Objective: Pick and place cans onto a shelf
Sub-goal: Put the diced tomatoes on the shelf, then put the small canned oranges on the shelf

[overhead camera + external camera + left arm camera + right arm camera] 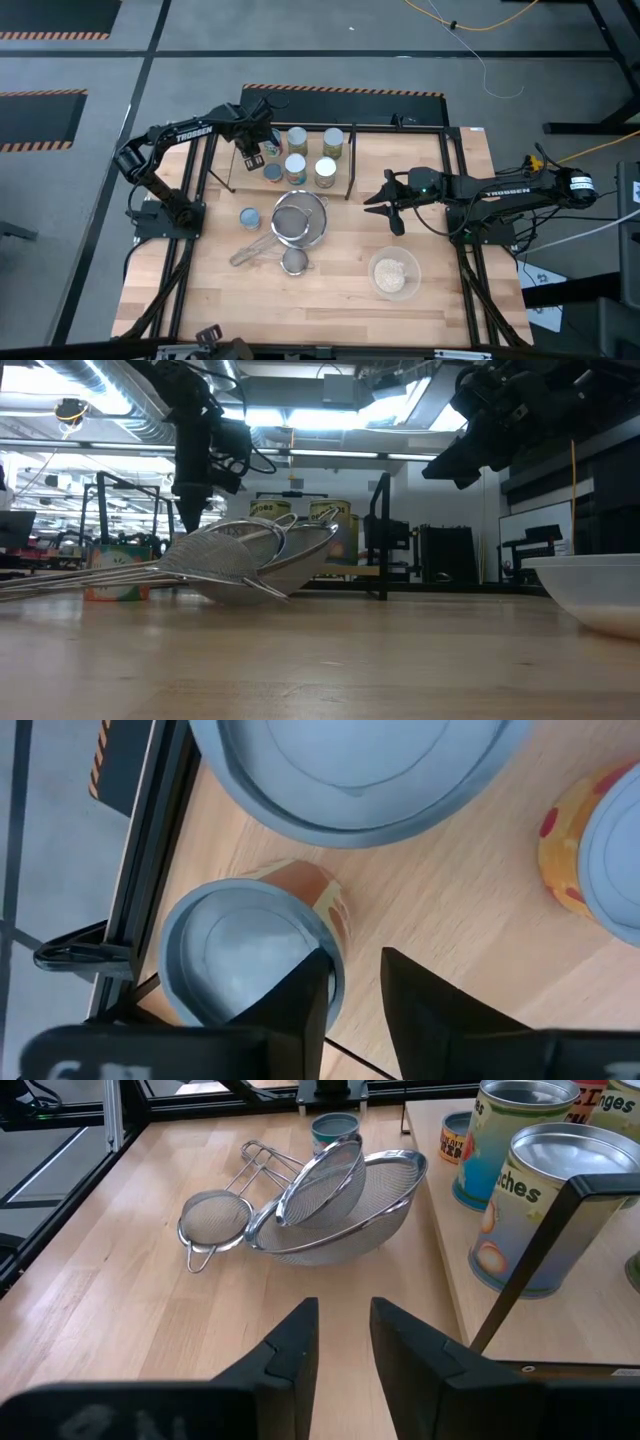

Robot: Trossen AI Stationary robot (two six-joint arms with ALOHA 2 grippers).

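Overhead, left tool (252,152) above round blue-topped can (250,955) on wooden shelf (350,160).

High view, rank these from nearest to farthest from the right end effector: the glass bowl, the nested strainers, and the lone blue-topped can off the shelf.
From the right end effector:
1. Glass bowl, on the table's near-right part, closest.
2. Nested strainers, at the table's middle, farther toward the left arm.
3. Lone blue-topped can, beyond the strainers on the left side, farthest.

Grey floor (300,40) with orange-black hazard tape strips (340,91) and a yellow cable (470,25); bright ceiling lights (330,418) and silver ducts (90,385) overhead
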